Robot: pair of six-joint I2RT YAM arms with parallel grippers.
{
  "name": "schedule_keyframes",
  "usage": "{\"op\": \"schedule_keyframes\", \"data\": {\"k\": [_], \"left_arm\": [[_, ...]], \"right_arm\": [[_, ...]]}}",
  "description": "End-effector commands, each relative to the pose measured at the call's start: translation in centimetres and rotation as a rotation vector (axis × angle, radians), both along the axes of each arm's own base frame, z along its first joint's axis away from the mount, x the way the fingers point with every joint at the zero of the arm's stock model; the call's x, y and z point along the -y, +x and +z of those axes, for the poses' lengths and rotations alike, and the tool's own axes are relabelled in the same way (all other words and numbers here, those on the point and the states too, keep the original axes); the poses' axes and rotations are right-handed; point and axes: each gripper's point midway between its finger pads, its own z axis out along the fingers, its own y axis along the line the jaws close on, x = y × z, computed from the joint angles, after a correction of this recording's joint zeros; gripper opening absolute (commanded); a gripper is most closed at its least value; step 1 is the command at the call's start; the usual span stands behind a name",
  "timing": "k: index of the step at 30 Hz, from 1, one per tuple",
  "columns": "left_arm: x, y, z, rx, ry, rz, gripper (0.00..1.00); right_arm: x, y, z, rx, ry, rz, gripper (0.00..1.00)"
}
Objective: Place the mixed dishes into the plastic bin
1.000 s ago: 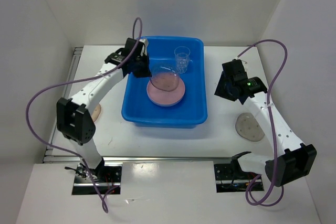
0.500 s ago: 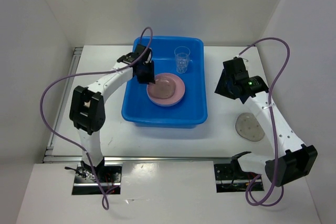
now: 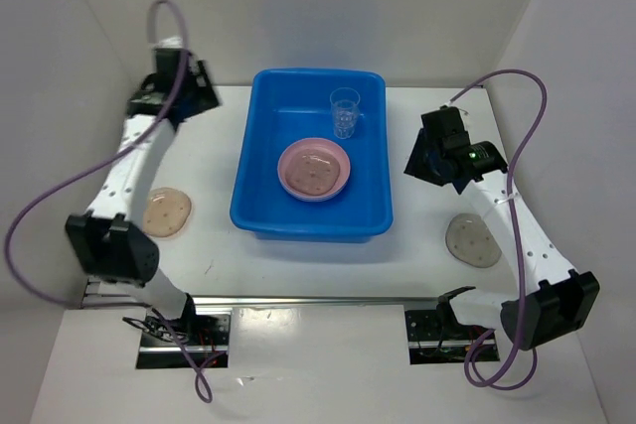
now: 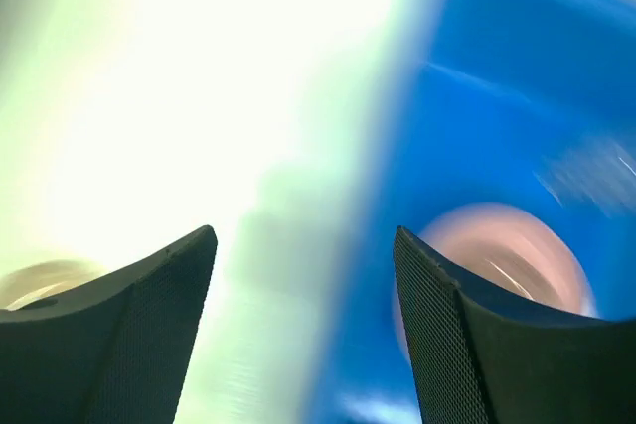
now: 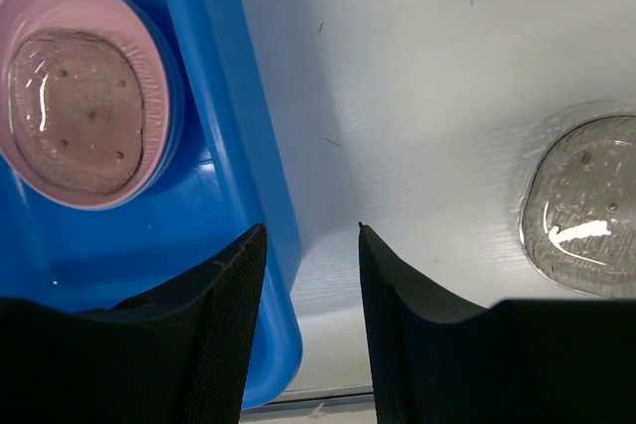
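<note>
centre: blue bin (image 3: 310, 223) walls bar low passes, top open | inside bin: pink plate (image 3: 314, 169) mid, upright clear cup (image 3: 345, 111) far right | left lane: bare table (image 3: 214, 146) between bin and beige plate (image 3: 166, 212) | right lane: right claw (image 5: 308, 233) over table beside bin, grey plate (image 3: 472, 240) near right

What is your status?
Left gripper, right gripper open, empty. Pink plate, clear cup in blue bin; beige plate, grey plate outside. Nothing in the way.

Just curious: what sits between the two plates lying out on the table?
The blue bin lies between the beige plate on the left and the greyish plate on the right; the top view shows it.
</note>
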Motion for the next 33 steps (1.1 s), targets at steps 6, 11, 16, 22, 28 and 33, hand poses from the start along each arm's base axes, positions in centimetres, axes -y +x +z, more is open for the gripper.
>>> {"op": "schedule_keyframes", "data": {"k": [6,11,16,22,28,33], "left_arm": [[-17.8,-8.3,-6.1,-0.128,0.196,0.549,0.82],[-20.5,-10.7,-10.1,-0.305,0.15,0.598,0.82],[-20.4,-13.1,-15.4,-0.487,0.075,0.594,0.82],[-19.2,-14.3,-19.7,-0.629,0.043,0.545,0.82],[-17.7,-13.8,-21.0,-0.64,-0.029,0.477,0.8],[-15.8,-11.4,-19.5,-0.577,-0.09,0.429,0.75]], "right_arm": [[-1.9,1.2,0.6,0.049,0.032,0.096,0.48],[-1.8,0.7,0.8,0.073,0.025,0.125,0.48],[-1.2,-0.3,0.7,0.085,0.008,0.132,0.49],[-1.4,0.1,1.5,0.127,0.004,0.16,0.5],[-1.9,0.7,0.8,0.119,0.01,0.182,0.5],[-2.1,1.3,-0.3,0.096,-0.008,0.196,0.5]]}}
